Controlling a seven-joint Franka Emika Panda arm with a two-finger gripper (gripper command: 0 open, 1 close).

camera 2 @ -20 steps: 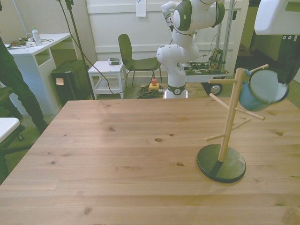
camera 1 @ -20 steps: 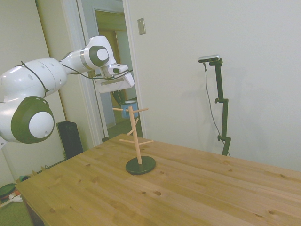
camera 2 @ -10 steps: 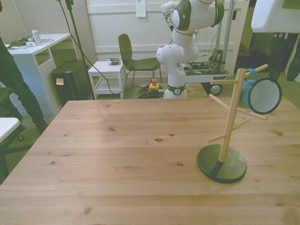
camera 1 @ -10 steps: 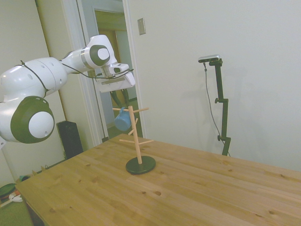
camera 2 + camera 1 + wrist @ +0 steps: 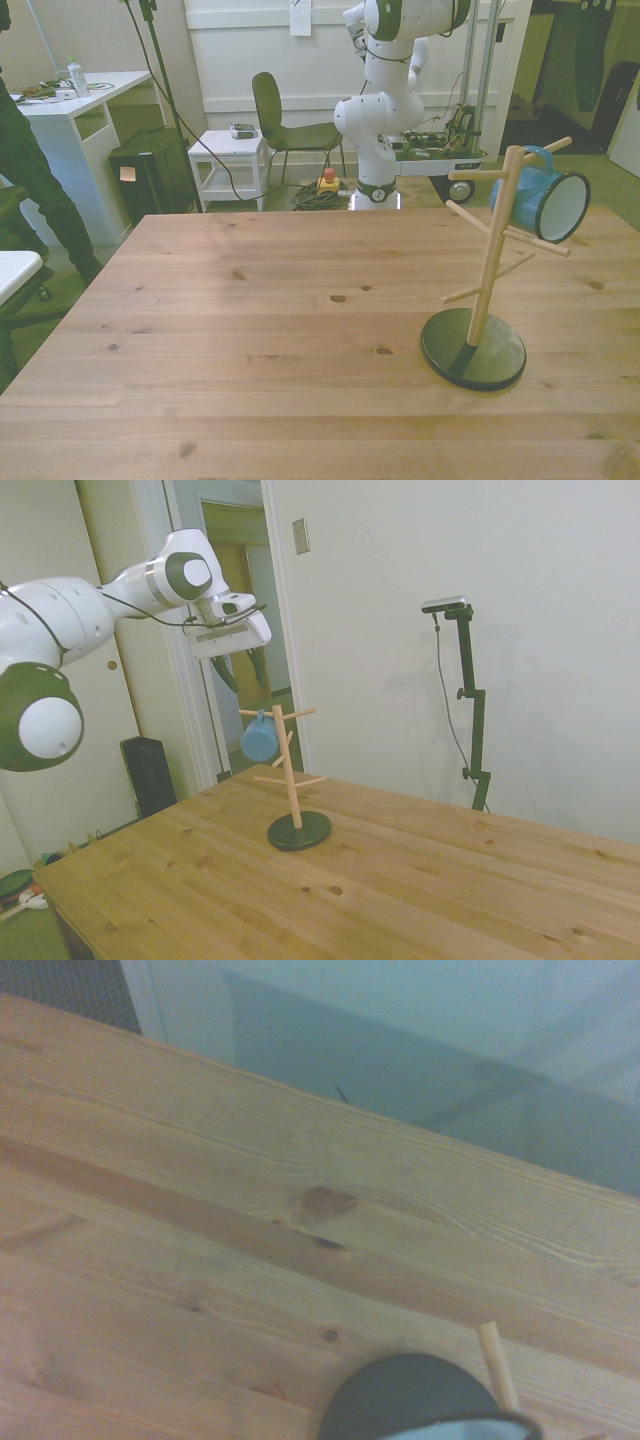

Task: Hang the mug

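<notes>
The light-blue mug (image 5: 258,741) (image 5: 545,201) hangs by its loop handle from an upper peg of the wooden peg stand (image 5: 291,776) (image 5: 489,262). It is tilted, with its white inside facing the front view's right. The gripper (image 5: 246,672) is above the mug and apart from it, its dark fingers spread open with nothing between them. In the wrist view I see the stand's dark round base (image 5: 410,1396), one peg tip (image 5: 497,1364) and a sliver of the mug's rim (image 5: 470,1424) over the table planks.
The stand sits near the wooden table's (image 5: 250,340) far corner in the side view and at the front view's right. A person (image 5: 25,160) stands beyond the table at the front view's left. A chair (image 5: 285,125) and a white desk (image 5: 70,100) lie behind the table.
The gripper let go of the mug and rose up and away from the stand. The mug swung down and now hangs free on the peg.
</notes>
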